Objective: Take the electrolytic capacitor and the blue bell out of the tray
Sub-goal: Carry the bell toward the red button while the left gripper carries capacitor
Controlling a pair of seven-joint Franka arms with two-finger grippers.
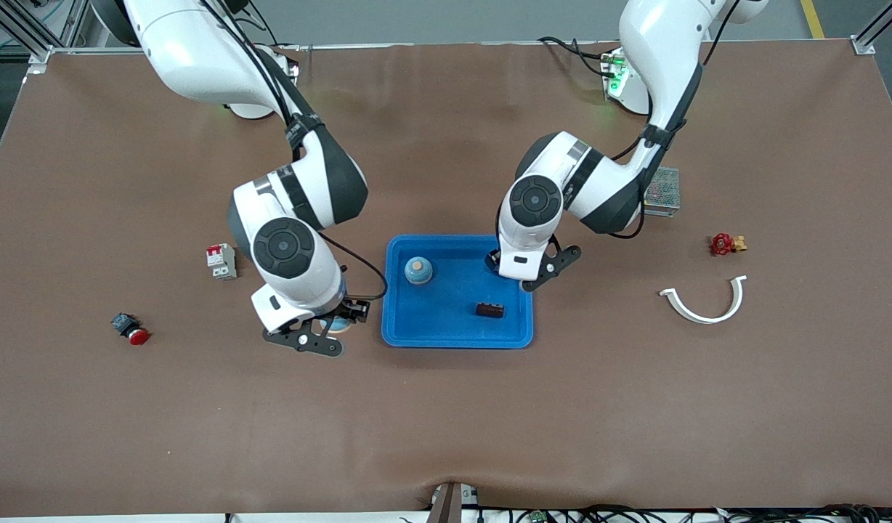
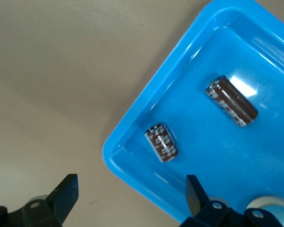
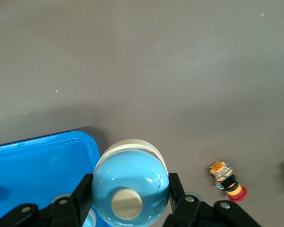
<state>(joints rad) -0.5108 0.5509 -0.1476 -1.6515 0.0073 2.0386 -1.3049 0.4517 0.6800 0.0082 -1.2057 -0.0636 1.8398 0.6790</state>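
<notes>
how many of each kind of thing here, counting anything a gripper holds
bell: 2
capacitor: 2
blue tray: 1
circuit breaker: 1
red push button: 1
red valve: 1
white curved clip: 1
power supply: 1
yellow-and-red part: 1
total: 11

The brown table [image 1: 446, 407] carries a blue tray [image 1: 399, 330] at its middle, a breaker [image 1: 221, 261] and red push button [image 1: 131, 329] toward the right arm's end, and a white curved clip [image 1: 704, 303], red valve [image 1: 726, 244] and metal box [image 1: 664, 190] toward the left arm's end.
</notes>
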